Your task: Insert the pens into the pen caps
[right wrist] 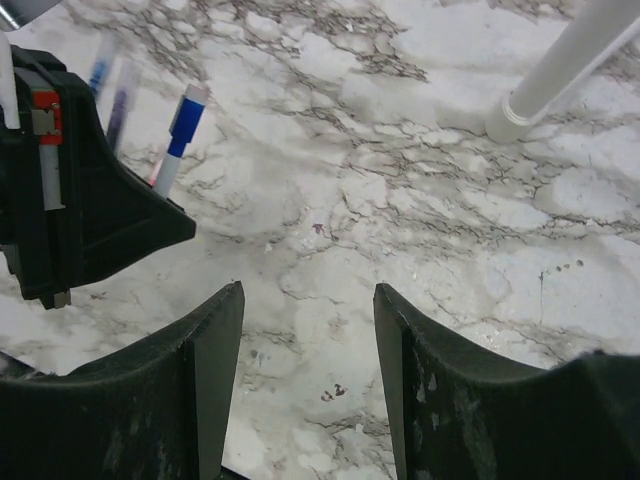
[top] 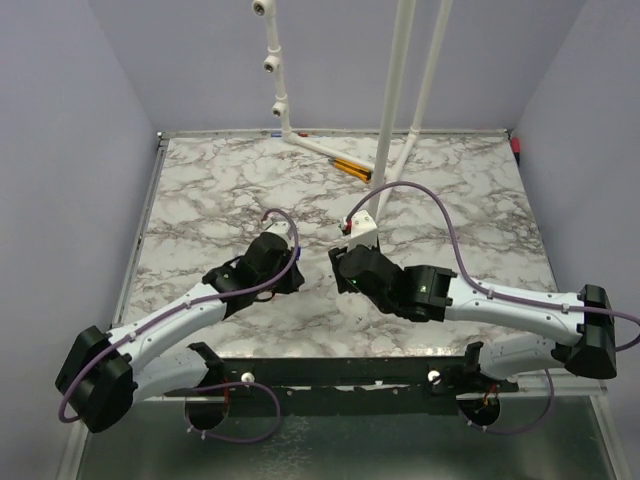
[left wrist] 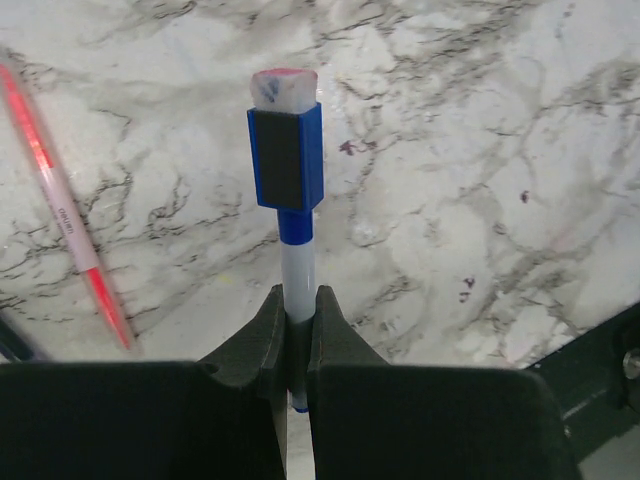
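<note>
Marble table, two arms over it. Right gripper is spread wide with nothing in it. Left gripper pinches one blue pen, with one blue cap on its far end. One pink-red pen lies flat on the table nearby, print too tiny to read.

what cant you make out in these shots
- top view: loose pen caps, too small or hidden under the arms
- left wrist: blue pen's lower end, buried in the left gripper; a dark stick cut off by the left edge
- right wrist: two blurred sticks beyond the left gripper, kind unclear
</note>
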Tool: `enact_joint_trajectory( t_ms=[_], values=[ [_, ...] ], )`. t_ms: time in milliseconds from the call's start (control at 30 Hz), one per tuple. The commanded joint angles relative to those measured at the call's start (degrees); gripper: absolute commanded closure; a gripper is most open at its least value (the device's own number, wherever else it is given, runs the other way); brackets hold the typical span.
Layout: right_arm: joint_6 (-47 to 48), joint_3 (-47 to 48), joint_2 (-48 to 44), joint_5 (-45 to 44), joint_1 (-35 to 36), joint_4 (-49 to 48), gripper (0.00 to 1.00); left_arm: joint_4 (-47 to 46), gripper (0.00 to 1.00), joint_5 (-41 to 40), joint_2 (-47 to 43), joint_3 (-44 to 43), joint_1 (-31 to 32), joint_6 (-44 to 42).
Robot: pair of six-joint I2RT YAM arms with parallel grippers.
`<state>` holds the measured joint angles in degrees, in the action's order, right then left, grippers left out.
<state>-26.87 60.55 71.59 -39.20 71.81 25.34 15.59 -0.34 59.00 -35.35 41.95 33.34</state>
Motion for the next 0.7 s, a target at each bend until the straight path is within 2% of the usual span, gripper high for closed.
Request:
enact_joint_trajectory(
  t_ms=[0, 400, 667],
  values=[
    [-2.93, -1.46, 2.38, 3.63, -2.10, 2.54, 0.41, 3.10, 1.00, -8.14, 4.43, -2.43, -0.21, -0.21],
    [-5.03, -6.93, 3.99, 7.68, -3.82, 1.08, 0.40, 4.09, 1.00, -12.93, 15.79, -4.81, -0.08, -1.55],
    [-5.54, -8.88, 3.45, 8.98, -4.05, 0.38, 0.40, 4.56, 0.91, -16.48, 21.78, -6.13, 1.14, -1.01]
  ],
)
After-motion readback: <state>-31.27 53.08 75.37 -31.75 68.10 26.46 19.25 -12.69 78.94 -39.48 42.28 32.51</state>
